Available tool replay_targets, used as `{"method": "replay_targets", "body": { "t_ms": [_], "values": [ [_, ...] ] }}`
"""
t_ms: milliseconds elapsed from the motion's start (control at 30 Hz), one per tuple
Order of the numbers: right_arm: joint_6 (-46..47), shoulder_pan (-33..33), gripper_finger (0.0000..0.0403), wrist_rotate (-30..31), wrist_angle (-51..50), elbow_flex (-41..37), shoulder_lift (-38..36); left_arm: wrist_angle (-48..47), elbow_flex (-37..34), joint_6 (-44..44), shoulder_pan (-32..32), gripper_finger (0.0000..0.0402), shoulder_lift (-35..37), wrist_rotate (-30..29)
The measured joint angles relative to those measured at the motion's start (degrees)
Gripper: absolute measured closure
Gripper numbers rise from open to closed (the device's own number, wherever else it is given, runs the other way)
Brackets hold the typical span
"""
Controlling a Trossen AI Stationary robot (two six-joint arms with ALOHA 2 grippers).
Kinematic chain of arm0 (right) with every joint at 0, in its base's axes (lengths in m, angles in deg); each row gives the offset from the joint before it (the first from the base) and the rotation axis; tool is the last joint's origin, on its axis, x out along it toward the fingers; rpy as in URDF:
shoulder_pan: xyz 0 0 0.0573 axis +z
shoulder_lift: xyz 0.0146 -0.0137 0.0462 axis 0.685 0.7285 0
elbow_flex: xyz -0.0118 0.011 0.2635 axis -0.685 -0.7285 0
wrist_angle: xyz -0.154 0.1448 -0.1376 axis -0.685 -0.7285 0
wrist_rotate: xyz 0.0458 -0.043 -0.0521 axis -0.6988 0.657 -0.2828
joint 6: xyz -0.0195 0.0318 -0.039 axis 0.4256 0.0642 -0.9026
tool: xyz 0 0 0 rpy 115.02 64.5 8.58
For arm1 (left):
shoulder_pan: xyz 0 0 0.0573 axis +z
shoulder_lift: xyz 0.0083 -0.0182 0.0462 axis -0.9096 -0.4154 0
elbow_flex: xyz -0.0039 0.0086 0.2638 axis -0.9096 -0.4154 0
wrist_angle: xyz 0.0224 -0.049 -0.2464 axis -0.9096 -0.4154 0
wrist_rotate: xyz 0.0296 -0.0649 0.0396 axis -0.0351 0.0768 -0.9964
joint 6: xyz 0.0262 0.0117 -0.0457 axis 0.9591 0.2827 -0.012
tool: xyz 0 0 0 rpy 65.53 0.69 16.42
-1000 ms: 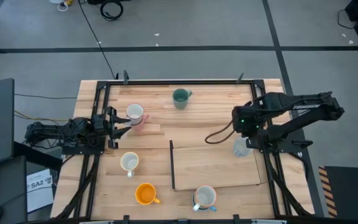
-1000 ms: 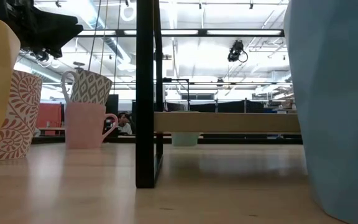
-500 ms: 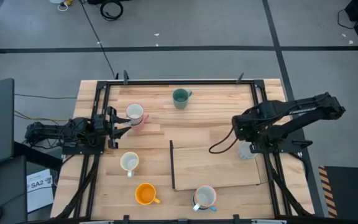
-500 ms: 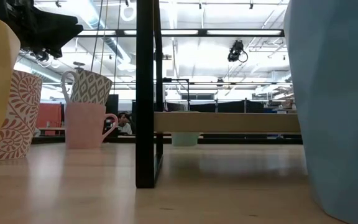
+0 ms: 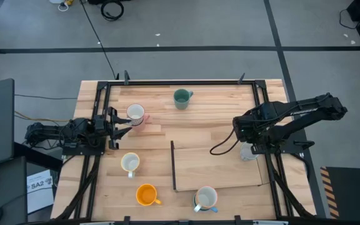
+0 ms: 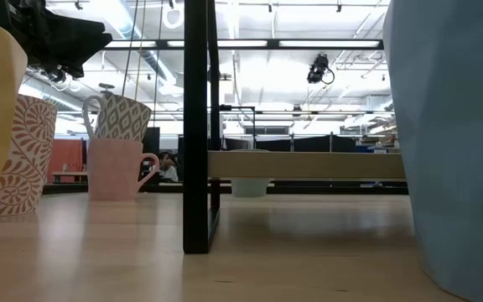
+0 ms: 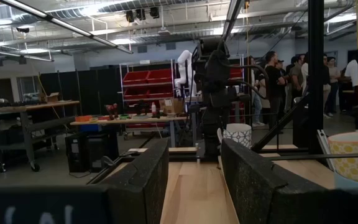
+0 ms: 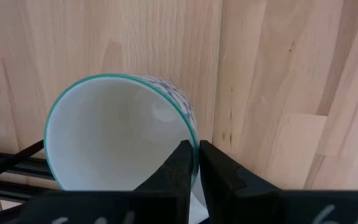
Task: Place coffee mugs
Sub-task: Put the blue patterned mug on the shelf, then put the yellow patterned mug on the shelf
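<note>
Right gripper (image 8: 194, 163) has lowered a teal-rimmed mug (image 8: 120, 134) onto the raised board (image 5: 217, 165).
Fingers still pinch its rim at the board's right edge; release looks next. Left gripper (image 5: 113, 127) waits open, left of the board.

I see a grey concrete floor (image 5: 186, 25) around the wooden tabletop (image 5: 211, 128), crossed by dark tape lines (image 5: 167, 48), with black cables (image 5: 111, 9) lying beyond the far edge. Past the tabletop, a workshop hall: ceiling strip lights (image 6: 250, 44), red storage bins (image 7: 156, 76) on a rack, a workbench (image 7: 17, 124), and people (image 7: 291, 78) standing.
</note>
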Motion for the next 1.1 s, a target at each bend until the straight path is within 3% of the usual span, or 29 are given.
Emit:
{"method": "replay_targets", "body": {
  "t_ms": [700,1100],
  "values": [
    [0.61,0.0,0.0277,0.22,0.01,0.0,0.02,-0.01,0.02,0.01,-0.01,0.0246,0.0,-0.01],
    [0.27,0.0,0.0272,0.22,0.01,0.0,0.02,0.0,0.01,0.0,0.0,0.0246,0.0,-0.02]
  ]
}}
